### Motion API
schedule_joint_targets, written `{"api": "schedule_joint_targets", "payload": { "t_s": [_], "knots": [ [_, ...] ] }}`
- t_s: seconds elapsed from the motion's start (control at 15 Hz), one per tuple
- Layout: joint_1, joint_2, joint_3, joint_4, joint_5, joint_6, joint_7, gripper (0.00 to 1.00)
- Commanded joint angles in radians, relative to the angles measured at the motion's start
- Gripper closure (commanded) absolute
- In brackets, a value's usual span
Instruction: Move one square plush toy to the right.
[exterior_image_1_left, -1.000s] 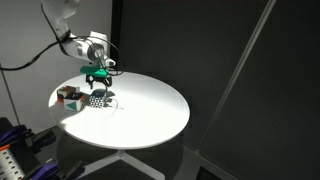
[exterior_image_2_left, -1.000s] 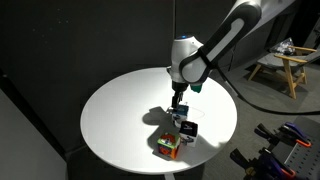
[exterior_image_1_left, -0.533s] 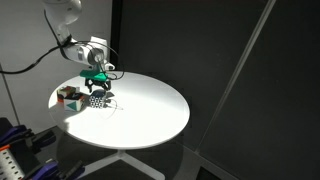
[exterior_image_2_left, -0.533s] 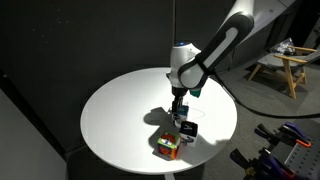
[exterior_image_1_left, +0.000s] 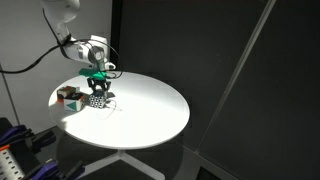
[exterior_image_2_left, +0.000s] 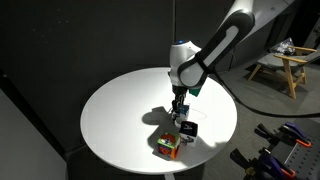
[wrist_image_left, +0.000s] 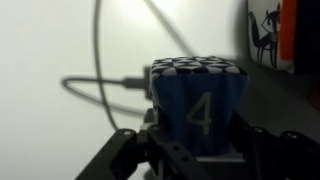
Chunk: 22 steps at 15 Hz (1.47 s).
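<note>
In an exterior view, a round white table (exterior_image_1_left: 150, 110) stands on a white pedestal (exterior_image_1_left: 121, 160) before a dark backdrop (exterior_image_1_left: 235, 60). The arm (exterior_image_1_left: 62, 18) reaches in from above the table's far left edge, with a black cable (exterior_image_1_left: 25, 63) hanging off it. Its gripper (exterior_image_1_left: 97, 84) points down over the table's left part, around the square plush toy (exterior_image_1_left: 95, 101), which sits on the tabletop near that left edge. How the jaws stand is too small to tell here. The multicoloured cube (exterior_image_1_left: 68, 95) rests just beside the toy, closer still to the table's left rim. Apart from another cube and a thin cable, the rest of the tabletop is plain white.
</note>
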Motion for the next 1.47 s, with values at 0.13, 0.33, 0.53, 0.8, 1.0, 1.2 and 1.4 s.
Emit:
{"api": "schedule_joint_targets", "payload": {
  "t_s": [0.13, 0.33, 0.53, 0.8, 1.0, 1.2, 1.4],
  "knots": [
    [0.06, -0.1, -0.055, -0.027, -0.037, -0.069, 0.198, 0.82],
    [0.079, -0.142, -0.082, -0.036, -0.031, -0.088, 0.339, 0.94],
    [0.081, -0.185, -0.101, -0.049, -0.022, -0.12, 0.468, 0.97],
    [0.071, -0.246, -0.116, -0.085, -0.012, -0.159, 0.613, 0.95],
    [0.056, -0.294, -0.122, -0.124, -0.001, -0.177, 0.695, 0.95],
    [0.033, -0.34, -0.124, -0.169, -0.002, -0.187, 0.773, 0.95],
    [0.002, -0.378, -0.121, -0.209, 0.002, -0.191, 0.823, 0.95]
  ]
}}
